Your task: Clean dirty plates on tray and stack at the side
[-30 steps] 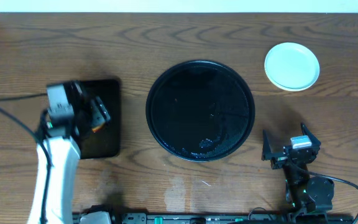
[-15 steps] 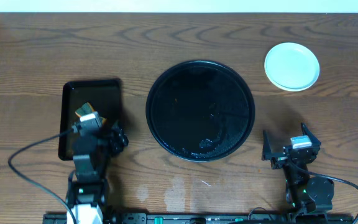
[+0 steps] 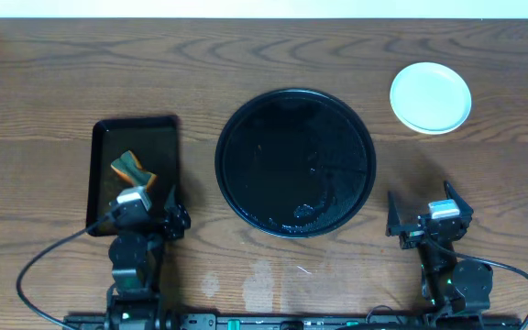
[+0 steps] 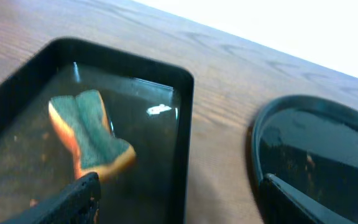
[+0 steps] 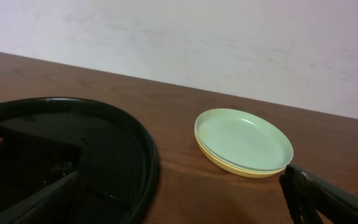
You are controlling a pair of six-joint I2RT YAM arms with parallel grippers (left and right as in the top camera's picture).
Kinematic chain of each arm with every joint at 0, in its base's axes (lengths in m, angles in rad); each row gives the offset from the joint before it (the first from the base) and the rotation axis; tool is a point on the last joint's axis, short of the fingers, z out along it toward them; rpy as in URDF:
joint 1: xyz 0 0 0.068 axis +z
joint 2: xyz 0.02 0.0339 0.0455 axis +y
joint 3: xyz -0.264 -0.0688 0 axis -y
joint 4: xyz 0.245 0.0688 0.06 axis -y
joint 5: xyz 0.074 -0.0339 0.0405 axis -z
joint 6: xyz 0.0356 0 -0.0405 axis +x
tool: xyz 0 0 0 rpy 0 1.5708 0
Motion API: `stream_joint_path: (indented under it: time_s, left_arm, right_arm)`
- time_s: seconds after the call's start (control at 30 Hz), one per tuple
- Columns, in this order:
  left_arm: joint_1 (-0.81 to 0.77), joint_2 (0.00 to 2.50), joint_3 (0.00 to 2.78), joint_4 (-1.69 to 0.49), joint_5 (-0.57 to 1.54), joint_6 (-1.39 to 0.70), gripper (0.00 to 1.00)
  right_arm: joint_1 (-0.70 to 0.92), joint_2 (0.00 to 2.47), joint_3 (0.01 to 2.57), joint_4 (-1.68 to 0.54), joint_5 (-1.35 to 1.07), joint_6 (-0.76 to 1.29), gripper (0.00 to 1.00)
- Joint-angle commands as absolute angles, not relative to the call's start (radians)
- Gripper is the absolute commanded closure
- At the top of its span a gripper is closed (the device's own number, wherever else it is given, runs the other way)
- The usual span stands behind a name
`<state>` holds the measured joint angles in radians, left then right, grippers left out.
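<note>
The plates (image 3: 431, 97) sit stacked far right on the surface, probably all three; the tray (image 3: 295, 163) is bare. The left hand (image 3: 154, 209) and right hand (image 3: 424, 213) gape wide, empty: rest them near, clear of the stack.

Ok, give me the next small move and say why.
Probably none but stopping: the plates sit stacked on the table beside the round tray, which holds nothing, the sponge lies in the rectangular tray, and the left claw and right claw are open and empty.

tray (image 3: 296, 156) ctr | plates (image 3: 431, 97) stacked, back right | sponge (image 3: 132, 170) in rect tray (image 3: 143, 139) left
</note>
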<state>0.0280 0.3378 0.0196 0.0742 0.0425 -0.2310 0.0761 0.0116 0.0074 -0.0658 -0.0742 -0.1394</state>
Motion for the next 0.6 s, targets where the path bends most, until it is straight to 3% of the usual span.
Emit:
stream_joint_path:
  time_s: [0.0,0.13,0.57]
  left_arm:
    - [0.01,0.25,0.004,0.026,0.021,-0.212,0.18]
    - [0.009,0.151,0.004,-0.08,0.01,-0.21,0.18]
    - [-0.003,0.002,0.004,-0.073,0.01,-0.176,0.18]
  right_arm:
    - [0.084,0.005,0.006,-0.07,-0.072,-0.147,0.01]
    - [0.084,0.005,0.006,-0.07,-0.072,-0.147,0.01]
    - [0.084,0.005,0.006,-0.07,-0.072,-0.147,0.01]
